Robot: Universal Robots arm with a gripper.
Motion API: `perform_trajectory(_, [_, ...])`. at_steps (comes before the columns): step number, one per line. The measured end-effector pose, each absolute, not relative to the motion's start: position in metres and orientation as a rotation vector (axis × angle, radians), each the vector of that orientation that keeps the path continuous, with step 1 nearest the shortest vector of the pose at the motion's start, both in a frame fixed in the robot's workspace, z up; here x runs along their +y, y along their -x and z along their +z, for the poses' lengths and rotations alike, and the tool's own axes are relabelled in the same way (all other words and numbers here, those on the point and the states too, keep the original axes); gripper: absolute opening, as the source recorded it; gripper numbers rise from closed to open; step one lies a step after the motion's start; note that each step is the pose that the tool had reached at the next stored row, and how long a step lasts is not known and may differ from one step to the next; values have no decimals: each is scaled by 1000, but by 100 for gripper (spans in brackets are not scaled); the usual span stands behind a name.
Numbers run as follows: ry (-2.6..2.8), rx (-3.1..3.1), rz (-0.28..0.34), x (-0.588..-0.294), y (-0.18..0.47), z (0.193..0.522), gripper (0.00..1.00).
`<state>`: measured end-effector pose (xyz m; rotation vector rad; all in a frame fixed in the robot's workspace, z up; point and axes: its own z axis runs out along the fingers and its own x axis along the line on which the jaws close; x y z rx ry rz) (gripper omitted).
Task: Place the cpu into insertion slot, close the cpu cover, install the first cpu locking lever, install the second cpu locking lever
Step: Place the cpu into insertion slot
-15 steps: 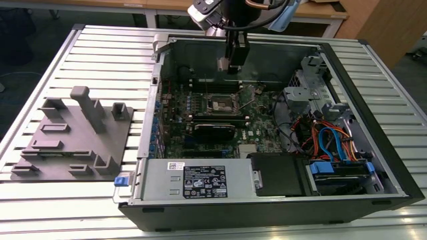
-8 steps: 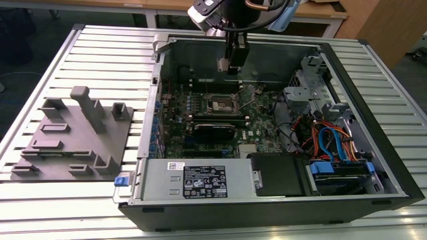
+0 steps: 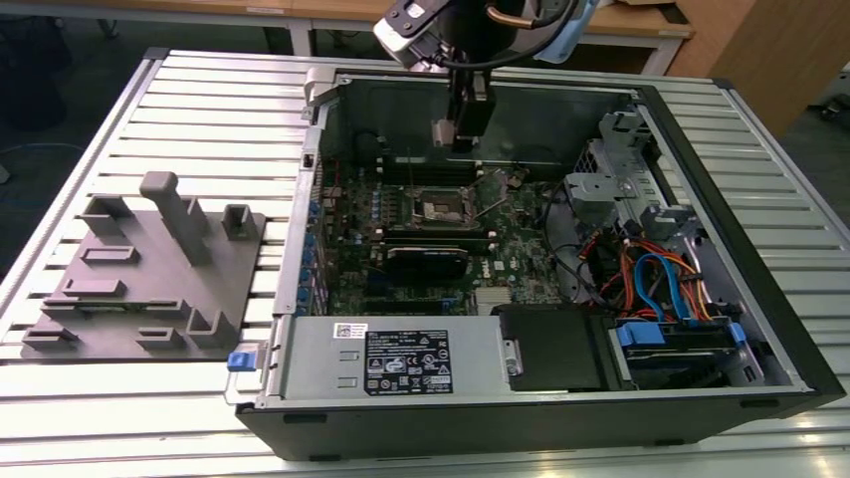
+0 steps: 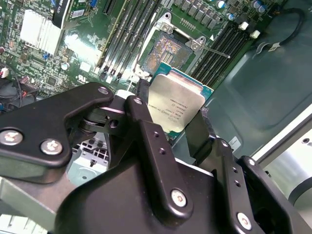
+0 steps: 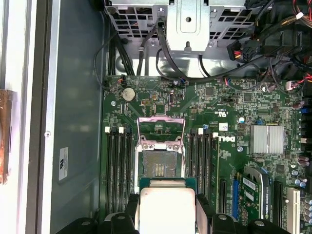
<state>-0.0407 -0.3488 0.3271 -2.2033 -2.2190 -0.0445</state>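
**Chip gripped, socket bare**

Held by the gripper (image 4: 171, 113): the cpu (image 4: 178, 103), a small flat square chip with a dull silver-grey metal top and a green edge. Pinched at two opposite edges by the black metal fingers (image 4: 201, 130), which are closed just to the chip's width and grip nothing else. Hangs in the air, apart from the board, near the socket but short of it in both wrist views.

Just beyond: the insertion slot (image 5: 161, 168), a small square socket with a dark, gold-flecked centre and a silvery rim, bare and uncovered. On its side away from the chip, the cpu cover (image 5: 161, 130), a thin silvery frame plate with a square cut-out, swung up and open. Beside the socket in the second wrist view, a thin silvery locking lever (image 4: 217, 50), unlatched by the look of it.

Around these, the green motherboard (image 5: 219, 97), set inside a black open computer case (image 3: 750, 229) lying on a pale slatted table (image 3: 186, 110). Well apart, toward the exterior view's left, a grey moulded fixture (image 3: 146, 269).

Step in hand, by judgement: the first, placing the chip; cover and levers not yet closed. Calls for squaring the chip's edges to the socket rim, levelling it directly over the dark centre, then lowering gently and straight, with no sliding across the fine contacts.
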Motion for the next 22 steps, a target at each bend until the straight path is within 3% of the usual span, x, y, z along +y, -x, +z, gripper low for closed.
perform_trajectory(22, [2203, -2219, -44, -349, 41, 316, 54])
